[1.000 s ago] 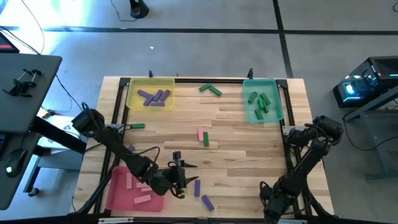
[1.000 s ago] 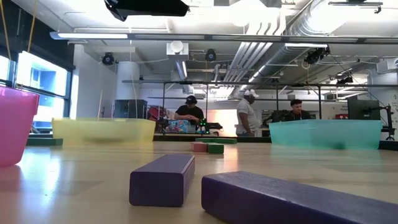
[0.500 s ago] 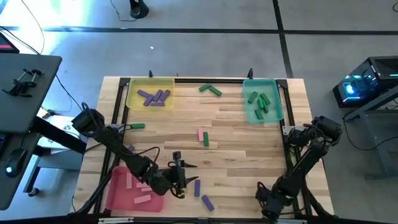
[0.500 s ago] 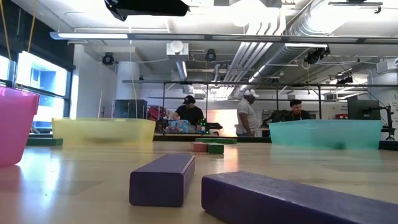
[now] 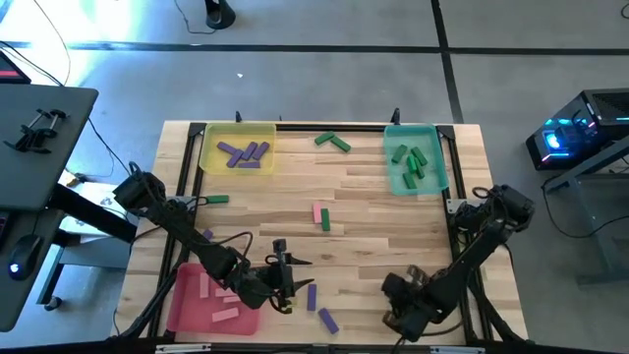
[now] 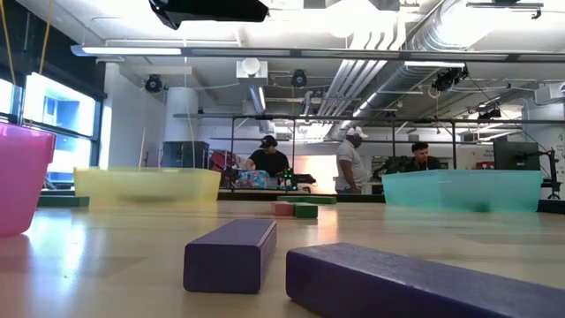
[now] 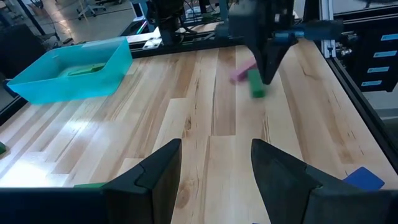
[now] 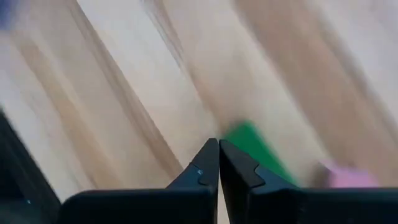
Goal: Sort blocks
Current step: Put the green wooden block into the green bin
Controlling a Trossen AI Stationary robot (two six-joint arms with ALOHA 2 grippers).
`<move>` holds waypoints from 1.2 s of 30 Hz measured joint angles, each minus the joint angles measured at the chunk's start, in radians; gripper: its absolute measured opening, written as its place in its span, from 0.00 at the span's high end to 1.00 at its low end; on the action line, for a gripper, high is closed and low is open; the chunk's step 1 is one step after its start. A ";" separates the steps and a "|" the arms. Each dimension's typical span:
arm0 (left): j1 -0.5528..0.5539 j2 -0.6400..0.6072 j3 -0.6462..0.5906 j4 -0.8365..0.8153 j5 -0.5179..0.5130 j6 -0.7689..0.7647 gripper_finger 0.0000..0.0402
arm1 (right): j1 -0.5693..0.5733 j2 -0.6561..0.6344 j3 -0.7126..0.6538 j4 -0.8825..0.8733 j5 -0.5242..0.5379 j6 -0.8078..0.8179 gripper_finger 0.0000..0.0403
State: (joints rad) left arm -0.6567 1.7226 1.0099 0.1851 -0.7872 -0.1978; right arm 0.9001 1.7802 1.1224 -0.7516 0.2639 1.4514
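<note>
From above I see a wooden table (image 5: 383,211) with three trays: a yellow tray (image 5: 237,147) at the far left corner holding purple blocks (image 5: 244,153), a teal tray (image 5: 415,158) at the far right corner holding green blocks (image 5: 413,162), and a pink tray (image 5: 210,297) at the near left corner holding pink blocks (image 5: 218,300).

My left gripper (image 5: 285,278) hovers high near the front edge, just beside the pink tray. Its fingers (image 7: 283,174) stand apart with nothing between them.

Two loose purple blocks (image 5: 320,309) lie just to its right, near the front edge. A pink block (image 5: 317,212) and a green block (image 5: 326,221) lie side by side at the table's middle. Two more green blocks (image 5: 333,142) sit along the far edge between the yellow and teal trays, and one green block (image 5: 217,200) lies near the left edge.

My right gripper (image 5: 403,310) is at the near right of the table, close to the front edge. Its fingers (image 8: 208,165) are pressed together, holding nothing.
</note>
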 joint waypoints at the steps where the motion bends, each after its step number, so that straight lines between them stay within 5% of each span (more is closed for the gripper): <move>1: 0.000 0.000 0.000 0.000 0.000 0.000 0.54 | -0.003 -0.002 0.015 -0.018 0.034 -0.016 1.00; 8: 0.000 0.000 0.000 -0.002 0.000 0.000 0.54 | -0.004 -0.015 0.057 -0.076 0.121 -0.111 0.95; 13: 0.000 0.000 0.000 -0.006 0.000 -0.006 0.54 | 0.029 -0.023 0.001 -0.073 0.153 -0.213 0.76; 23: 0.001 0.000 0.000 -0.007 0.019 -0.007 0.54 | 0.089 -0.026 -0.235 0.204 0.353 -0.270 0.42; 29: 0.002 0.000 0.000 -0.007 0.019 -0.008 0.54 | 0.075 -0.037 -0.384 0.481 0.294 -0.321 0.43; 36: 0.002 0.000 0.000 -0.007 0.019 -0.010 0.54 | 0.117 -0.037 -0.445 0.530 0.345 -0.277 0.62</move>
State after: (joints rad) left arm -0.6548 1.7226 1.0098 0.1783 -0.7681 -0.2081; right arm 1.0167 1.7433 0.6772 -0.2214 0.6086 1.1747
